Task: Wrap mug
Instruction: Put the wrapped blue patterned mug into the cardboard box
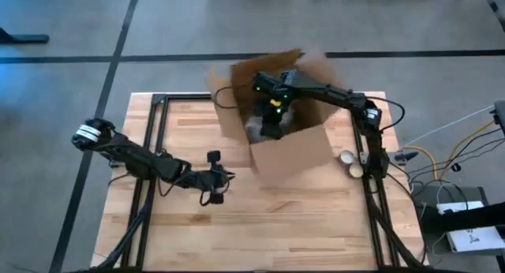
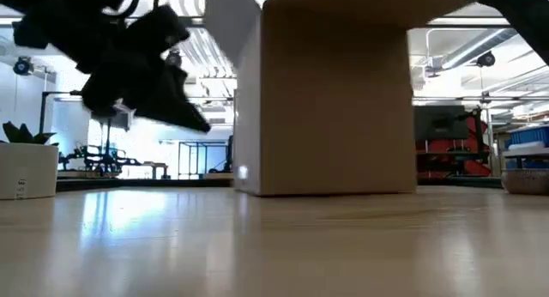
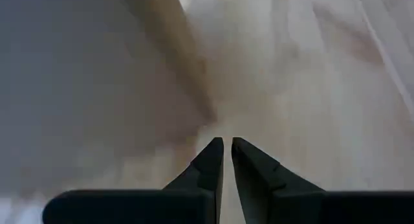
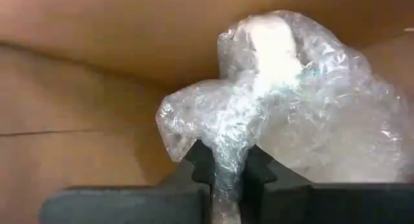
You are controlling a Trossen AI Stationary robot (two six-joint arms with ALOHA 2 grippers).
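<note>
Now the right hand (image 4: 228,166) pinches the bubble-wrapped mug (image 4: 284,101) inside the cardboard box (image 1: 288,151) — likely packing it; release comes next. Left hand (image 3: 226,153) hovers over the desk (image 1: 316,218) — fingers pressed together.

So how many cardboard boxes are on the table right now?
1. The open brown cardboard box stands at the wooden table's far centre; the right gripper holds a bubble-wrapped bundle inside it. No others are in view.

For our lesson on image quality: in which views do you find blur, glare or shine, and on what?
Left wrist view: the table behind the left gripper is smeared. Low view: bright room lights backlight the cardboard box, with reflections on the tabletop. Right wrist view: the bubble wrap pinched by the right gripper glints, but stays sharp.
</note>
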